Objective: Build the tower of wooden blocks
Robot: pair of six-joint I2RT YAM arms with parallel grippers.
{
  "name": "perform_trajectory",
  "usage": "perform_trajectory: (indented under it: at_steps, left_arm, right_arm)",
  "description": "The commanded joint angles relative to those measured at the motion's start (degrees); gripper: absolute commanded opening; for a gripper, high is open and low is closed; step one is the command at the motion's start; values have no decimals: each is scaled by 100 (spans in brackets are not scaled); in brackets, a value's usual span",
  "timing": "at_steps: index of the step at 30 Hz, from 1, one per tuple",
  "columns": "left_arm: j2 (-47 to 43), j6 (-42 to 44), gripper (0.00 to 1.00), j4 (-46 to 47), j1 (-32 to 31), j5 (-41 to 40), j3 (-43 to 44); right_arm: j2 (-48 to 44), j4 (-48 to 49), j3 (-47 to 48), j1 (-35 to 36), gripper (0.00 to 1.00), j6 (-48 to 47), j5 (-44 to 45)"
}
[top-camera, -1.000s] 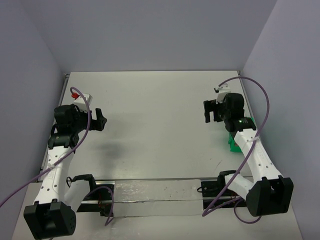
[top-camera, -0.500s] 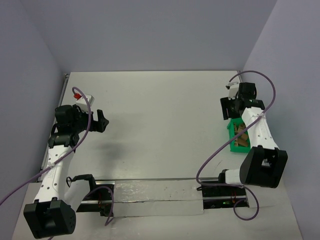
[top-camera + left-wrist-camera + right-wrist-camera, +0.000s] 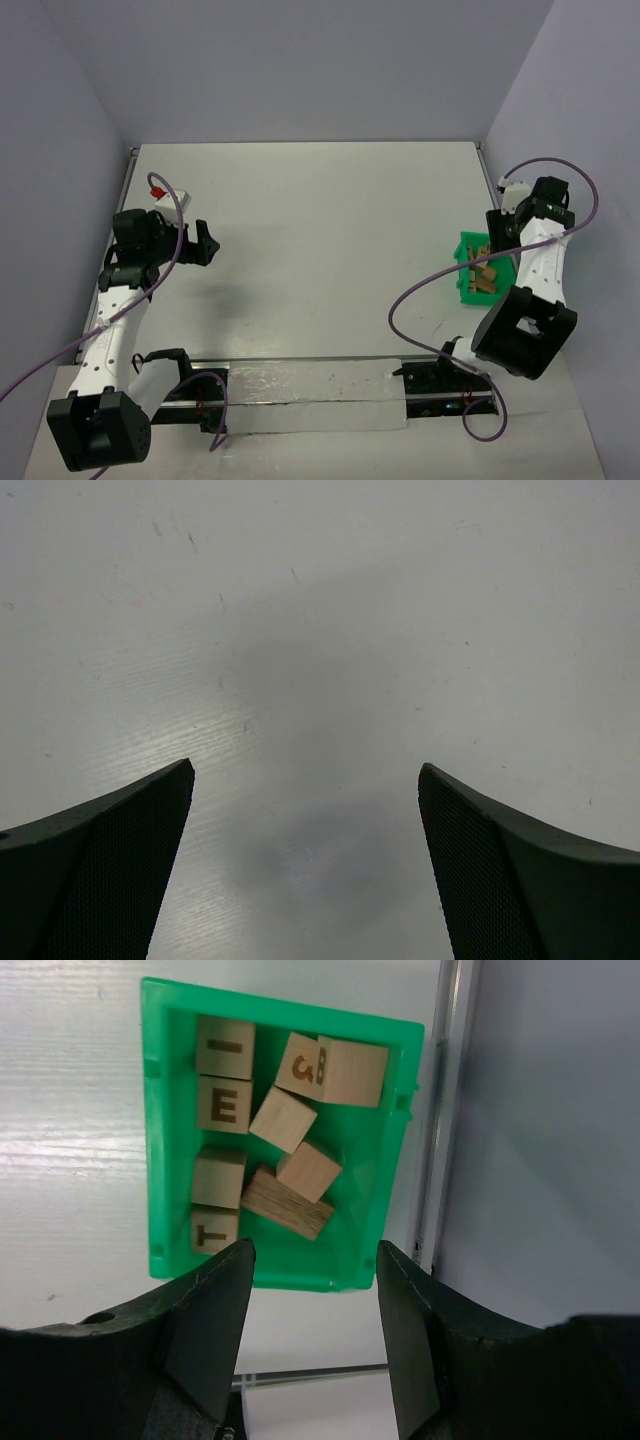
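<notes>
The right arm (image 3: 541,252) has swung over the green bin (image 3: 384,1222) of wood blocks (image 3: 283,1120); both arms' jaws spread.

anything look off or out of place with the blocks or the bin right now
Nothing spilled or damaged. The wood blocks all sit inside the green bin, but jumbled: a few are turned askew and the longer block lies diagonally. No tower is started on the table. The right gripper hangs open over the bin.
</notes>
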Motion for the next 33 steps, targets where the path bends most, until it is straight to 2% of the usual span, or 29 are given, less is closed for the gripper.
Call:
perform_trajectory:
  at_steps: [1, 10, 21, 33]
  left_arm:
    - [26, 96, 99, 14, 46, 140, 317]
    - [-28, 112, 99, -24, 41, 138, 290]
    - [-12, 88, 99, 8, 41, 131, 291]
    - [-67, 98, 98, 17, 41, 81, 273]
  right_arm:
    - [275, -75, 242, -345, 58, -425, -255]
    - [890, 344, 179, -886, 51, -503, -331]
    - [1359, 567, 177, -963, 49, -421, -611]
    - [1886, 807, 158, -963, 39, -337, -683]
